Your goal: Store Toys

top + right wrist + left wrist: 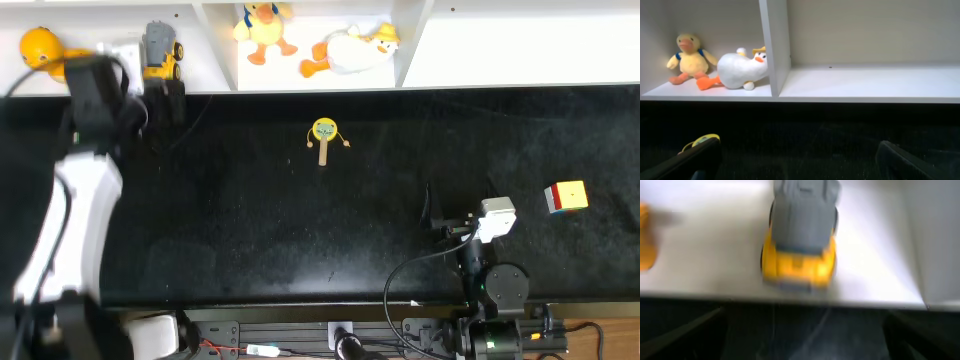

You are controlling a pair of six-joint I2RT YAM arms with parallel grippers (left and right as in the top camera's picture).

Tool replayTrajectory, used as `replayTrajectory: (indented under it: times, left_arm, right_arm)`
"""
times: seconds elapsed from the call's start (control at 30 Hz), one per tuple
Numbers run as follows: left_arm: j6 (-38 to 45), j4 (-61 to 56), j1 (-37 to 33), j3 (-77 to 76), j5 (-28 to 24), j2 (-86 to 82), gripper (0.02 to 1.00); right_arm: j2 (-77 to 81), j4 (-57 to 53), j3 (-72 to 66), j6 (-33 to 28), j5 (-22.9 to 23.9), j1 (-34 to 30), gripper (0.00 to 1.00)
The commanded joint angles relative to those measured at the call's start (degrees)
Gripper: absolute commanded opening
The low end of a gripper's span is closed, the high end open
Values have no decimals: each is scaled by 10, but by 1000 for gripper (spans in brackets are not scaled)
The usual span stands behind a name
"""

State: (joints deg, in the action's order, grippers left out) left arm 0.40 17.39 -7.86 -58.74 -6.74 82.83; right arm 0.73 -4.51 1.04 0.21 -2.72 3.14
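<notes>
A yellow and grey toy truck (160, 50) (800, 235) stands near the front edge of the left compartment of the white shelf (320, 80). My left gripper (163, 103) (805, 340) is open just in front of it, over the black table, with nothing between its fingers. A yellow plush duck (263, 28) (688, 57) and a white plush duck (350, 48) (740, 70) lie in the middle compartment. A small yellow rattle on a stick (324, 136) (702, 141) and a coloured cube (566, 196) lie on the table. My right gripper (437, 218) (800, 160) is open and low at the front right.
An orange round toy (40, 45) (646, 240) sits at the far left of the left compartment. The shelf's right compartment (875, 80) has a bare floor. White dividers (775, 45) separate the compartments. Cables run along the table's front edge.
</notes>
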Motion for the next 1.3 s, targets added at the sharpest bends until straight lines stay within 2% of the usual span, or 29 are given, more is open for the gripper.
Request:
replayTrajectory:
  times: [0.03, 0.2, 0.3, 0.47, 0.73, 0.87, 1.07, 1.3]
  left_arm:
    - [13, -5, 2, 129, 18, -143, 998]
    - [13, 46, 16, 261, 21, -328, 998]
    - [20, -2, 63, 332, 65, -449, 996]
    - [84, -54, 139, 426, 66, -615, 996]
    - [84, -69, 131, 555, 54, -815, 996]
    - [90, -157, 129, 584, 55, -827, 996]
    - [85, -125, 124, 583, 67, -827, 996]
    - [60, -126, 123, 583, 54, -827, 996]
  right_arm:
    - [-5, 3, -8, 0, -3, 2, 996]
    - [-5, 3, -8, 0, -3, 2, 996]
    - [-5, 3, -8, 0, -3, 2, 996]
    - [-5, 3, -8, 0, -3, 2, 993]
    - [-5, 3, -8, 0, -3, 2, 996]
    - [-5, 3, -8, 0, -3, 2, 993]
    - [-5, 3, -8, 0, -3, 2, 996]
    - [-5, 3, -8, 0, -3, 2, 993]
